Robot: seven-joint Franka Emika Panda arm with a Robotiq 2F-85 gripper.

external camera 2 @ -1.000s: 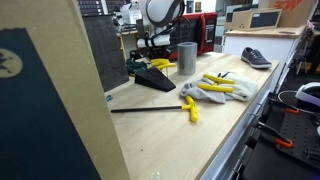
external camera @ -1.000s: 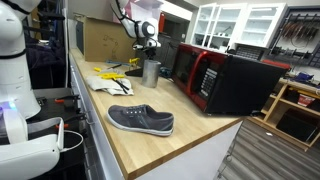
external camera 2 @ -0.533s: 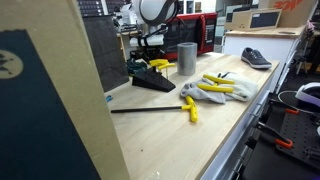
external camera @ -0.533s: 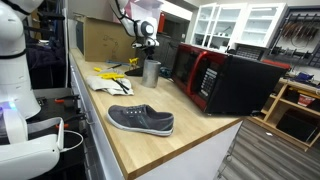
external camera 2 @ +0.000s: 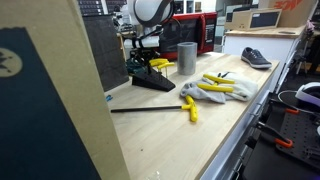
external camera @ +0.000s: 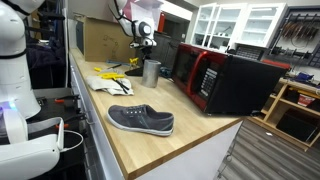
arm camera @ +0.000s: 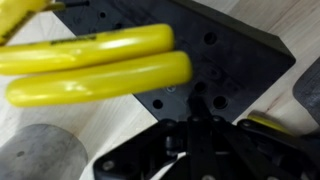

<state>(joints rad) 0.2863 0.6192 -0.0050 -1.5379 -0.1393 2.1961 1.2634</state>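
Observation:
My gripper (arm camera: pixel 196 112) comes in from the bottom of the wrist view, dark, with its fingers together and nothing seen between them. It hangs just above a black perforated wedge-shaped plate (arm camera: pixel 225 45). Two yellow tool handles (arm camera: pixel 95 62) lie across the plate's far side. In both exterior views the gripper (external camera: pixel 141 46) (external camera 2: pixel 148 48) is over the black wedge (external camera 2: pixel 150 80), beside an upright grey metal cup (external camera: pixel 151 71) (external camera 2: pixel 186 57). The cup's rim shows at the lower left of the wrist view (arm camera: pixel 45 155).
On the wooden counter (external camera: pixel 175 150) lie a pale grey cloth with yellow tool handles on it, a yellow-handled tool with a long black rod (external camera 2: pixel 188 107) and a grey shoe (external camera: pixel 140 120). A black and red microwave (external camera: pixel 225 80) stands beside the cup, with a cardboard box (external camera: pixel 100 38) behind.
The gripper has shifted sideways away from the metal cup, further over the black wedge. Only the black wedge on the counter has moved slightly.

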